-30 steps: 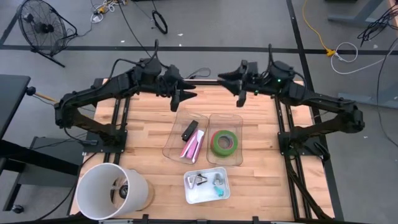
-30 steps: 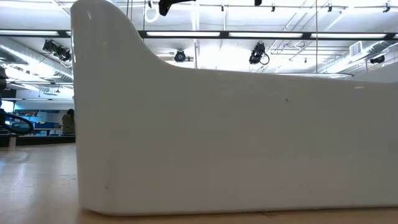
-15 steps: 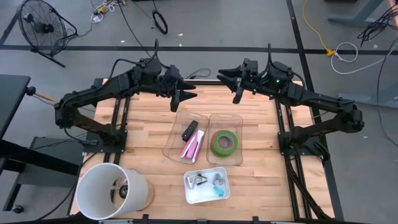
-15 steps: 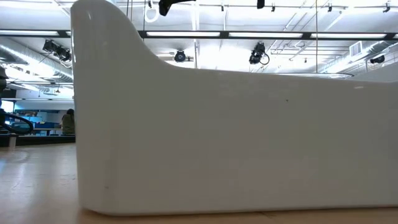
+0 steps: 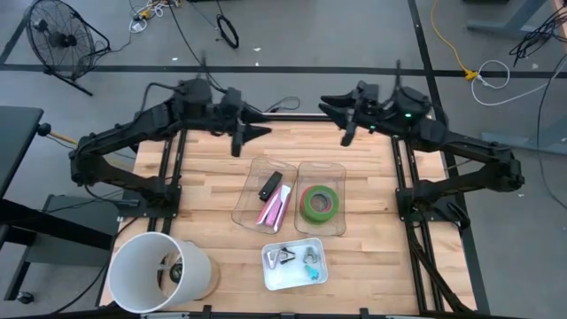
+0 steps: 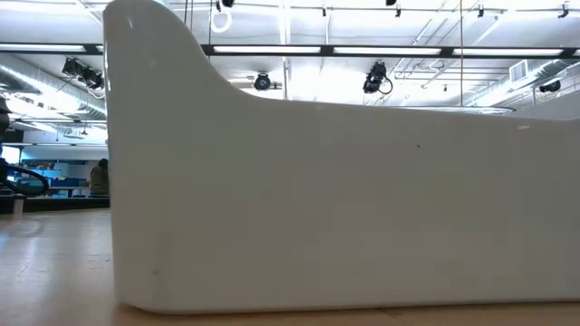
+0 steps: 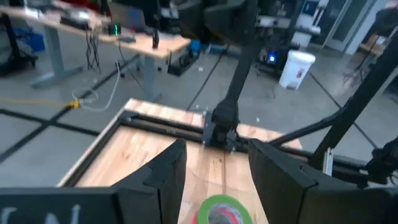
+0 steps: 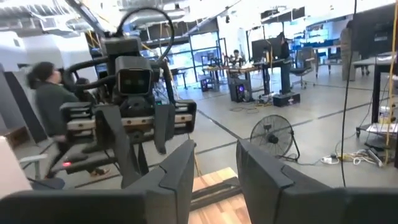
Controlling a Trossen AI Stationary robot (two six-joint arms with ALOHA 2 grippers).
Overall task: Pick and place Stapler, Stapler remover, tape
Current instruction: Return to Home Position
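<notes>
Tape [image 5: 320,202] lies in the clear tray [image 5: 330,168] at the middle of the table [image 5: 204,190], while the left gripper [image 5: 245,137] and right gripper [image 5: 339,120] hang empty, fingers apart, over its far edge; an arm dipping low could knock that tray.

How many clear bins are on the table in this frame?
2. The left clear bin, mid-table, holds a black stapler and a pink stapler. The right clear bin, beside it, holds the green tape. None seems hidden from above.
</notes>
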